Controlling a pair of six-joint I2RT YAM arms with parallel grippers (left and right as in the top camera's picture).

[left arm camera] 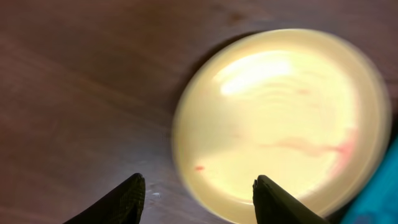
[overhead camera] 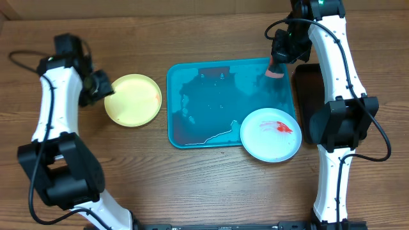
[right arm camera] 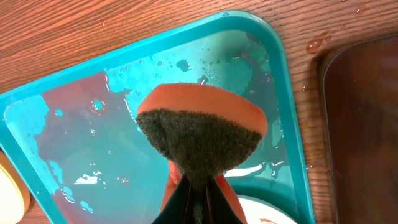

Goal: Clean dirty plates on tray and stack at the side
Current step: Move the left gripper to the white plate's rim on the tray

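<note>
1. My L fingers (left arm camera: pixel 129 200) were spread apart, empty, by yellow plate (overhead camera: pixel 133 100) on table (overhead camera: pixel 204 185), left of tray (overhead camera: pixel 192 96).
2. My R fingers (right arm camera: pixel 194 208) pinched a sponge (right arm camera: pixel 200 121) over tray's far-right corner.
3. Red-smeared white plate (overhead camera: pixel 271 134) sat on tray's near-right corner.

We get the yellow plate (left arm camera: pixel 280 124) motion-blurred, its rim soft. The left pincer (left arm camera: pixel 198 186) is cropped at the bottom edge. The white plate (right arm camera: pixel 255 208) sits mostly behind the sponge (right arm camera: pixel 199 130) and is cropped below. The black tray (right arm camera: pixel 367 124) runs off right. The right pincer (right arm camera: pixel 196 208) is mostly cropped.
</note>
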